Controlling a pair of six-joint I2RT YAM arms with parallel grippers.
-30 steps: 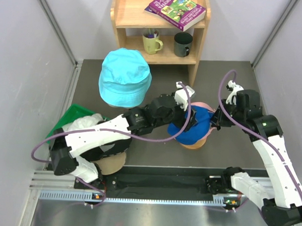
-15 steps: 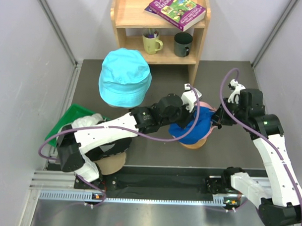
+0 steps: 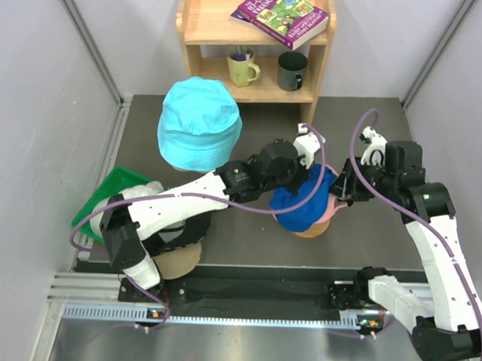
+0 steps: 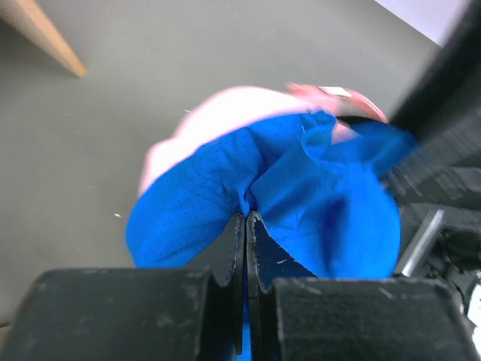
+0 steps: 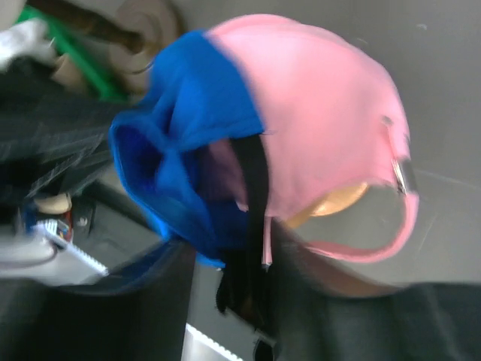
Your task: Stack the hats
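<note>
My left gripper [image 4: 246, 218] is clamped on a fold of the royal blue cap [image 4: 316, 203], which drapes crookedly over the pink cap [image 5: 323, 113], right of centre on the tabletop [image 3: 346, 121]. My right gripper [image 3: 345, 188] is at the caps' right side; it is opening, not gripping. I judge I'm seating blue on pink. Next I should pull it square, then release.

A cyan bucket hat [image 3: 199, 124], a royal blue cap [image 3: 302, 203] (finely dotted with tiny holes), a pink cap [image 5: 323, 113] and a tan cap [image 3: 179, 261] are seen. The tray [image 3: 112, 184] is coloured green, the bench [image 3: 366, 232] dark grey.
</note>
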